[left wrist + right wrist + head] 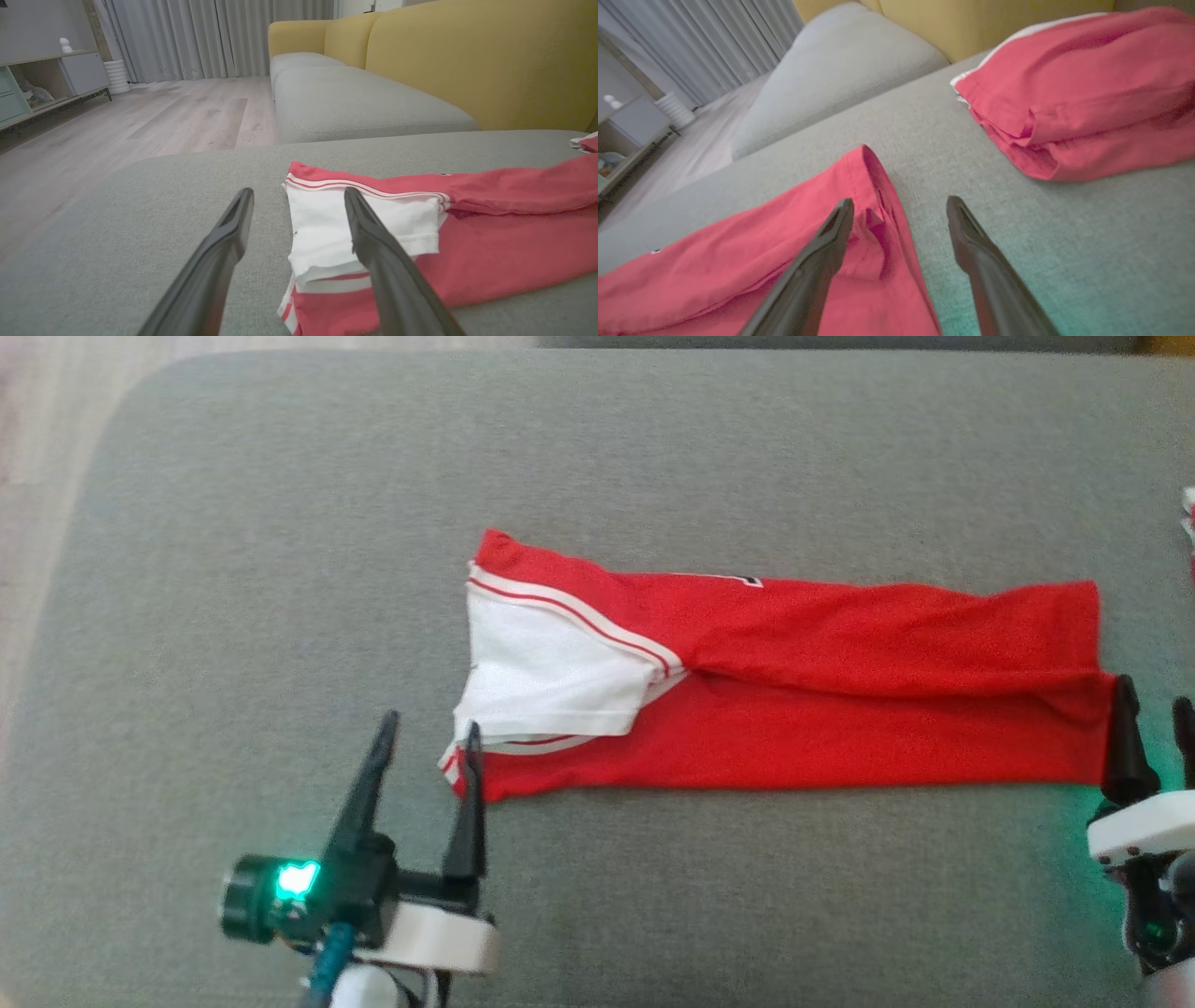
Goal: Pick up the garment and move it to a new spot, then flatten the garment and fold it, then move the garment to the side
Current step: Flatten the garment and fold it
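The garment (pixel 794 700) is a red shirt with white, red-striped sleeves, folded into a long band across the grey cushion (pixel 653 457). My left gripper (pixel 429 737) stands open at the garment's lower left corner, one finger over the white sleeve (pixel 327 224), nothing held. In the left wrist view the left gripper (pixel 299 193) straddles the sleeve's edge. My right gripper (pixel 1153 695) is open at the garment's right end. In the right wrist view the right gripper (pixel 900 205) has its left finger over the red hem (pixel 873 196) and grips nothing.
A second folded red garment (pixel 1083 93) lies on the cushion to the right, its edge (pixel 1188 523) at the head view's border. A yellow sofa back (pixel 467 60) rises behind. Wooden floor (pixel 117 126) and a cabinet (pixel 46 79) lie to the left.
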Motion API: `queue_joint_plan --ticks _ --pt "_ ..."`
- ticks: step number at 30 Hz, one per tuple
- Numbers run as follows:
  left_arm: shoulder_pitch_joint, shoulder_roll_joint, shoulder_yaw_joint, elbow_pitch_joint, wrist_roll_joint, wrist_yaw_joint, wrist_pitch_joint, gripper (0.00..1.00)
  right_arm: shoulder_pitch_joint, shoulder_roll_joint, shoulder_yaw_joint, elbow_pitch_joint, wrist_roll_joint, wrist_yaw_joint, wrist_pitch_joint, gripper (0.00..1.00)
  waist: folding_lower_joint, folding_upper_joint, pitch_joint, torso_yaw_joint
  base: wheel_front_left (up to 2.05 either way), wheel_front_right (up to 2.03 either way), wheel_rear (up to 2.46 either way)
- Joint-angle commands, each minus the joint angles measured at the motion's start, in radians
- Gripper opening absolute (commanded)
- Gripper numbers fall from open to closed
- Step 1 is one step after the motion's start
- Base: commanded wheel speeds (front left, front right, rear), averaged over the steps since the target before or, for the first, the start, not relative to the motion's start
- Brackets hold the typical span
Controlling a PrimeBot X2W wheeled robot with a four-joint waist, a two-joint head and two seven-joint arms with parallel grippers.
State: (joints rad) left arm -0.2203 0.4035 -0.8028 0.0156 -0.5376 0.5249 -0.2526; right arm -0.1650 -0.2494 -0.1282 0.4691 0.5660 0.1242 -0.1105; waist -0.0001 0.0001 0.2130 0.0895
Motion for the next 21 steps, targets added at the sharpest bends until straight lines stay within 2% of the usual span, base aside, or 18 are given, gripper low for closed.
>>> queue_joint_plan --ticks 1,7,9,10,11,13,18,21 --pt "-0.019 0.002 0.051 -0.030 0.021 -0.011 -0.009 1.00 -0.029 -0.007 0.000 -0.005 -0.014 0.007 0.009 1.00 0.0001 -0.0001 -0.016 0.029 0.00 0.00 0.00" --pt "0.032 -0.057 0.124 -0.019 0.111 -0.080 -0.009 1.00 -0.079 0.016 -0.066 0.137 -0.045 0.007 0.090 1.00 0.0001 -0.0001 -0.030 0.069 0.00 0.00 0.00" --pt "0.042 -0.068 0.149 -0.017 0.132 -0.098 -0.009 1.00 -0.095 0.029 -0.083 0.178 -0.052 0.007 0.113 0.91 0.0001 -0.0001 -0.035 0.075 0.00 0.00 0.00" --pt "0.047 -0.073 0.160 -0.016 0.141 -0.107 -0.009 1.00 -0.104 0.035 -0.090 0.197 -0.054 0.007 0.124 0.76 0.0001 -0.0001 -0.038 0.077 0.00 0.00 0.00" --pt "0.052 -0.078 0.171 -0.015 0.149 -0.114 -0.009 1.00 -0.111 0.042 -0.093 0.212 -0.056 0.007 0.135 0.55 0.0001 -0.0001 -0.041 0.078 0.00 0.00 0.00" --pt "0.063 -0.088 0.190 -0.010 0.163 -0.129 -0.009 1.00 -0.124 0.055 -0.093 0.225 -0.058 0.007 0.145 0.00 0.0001 -0.0001 -0.048 0.077 0.00 0.00 0.00" --pt "0.088 -0.114 0.227 0.003 0.191 -0.163 -0.009 1.00 -0.143 0.040 -0.078 0.217 -0.036 0.007 0.118 0.00 0.0001 -0.0001 -0.063 0.064 0.00 0.00 0.00" --pt "0.099 -0.128 0.242 0.008 0.206 -0.185 -0.009 1.00 -0.153 0.002 -0.076 0.206 -0.025 0.007 0.106 0.00 0.0001 -0.0001 -0.066 0.051 0.00 0.00 0.00"
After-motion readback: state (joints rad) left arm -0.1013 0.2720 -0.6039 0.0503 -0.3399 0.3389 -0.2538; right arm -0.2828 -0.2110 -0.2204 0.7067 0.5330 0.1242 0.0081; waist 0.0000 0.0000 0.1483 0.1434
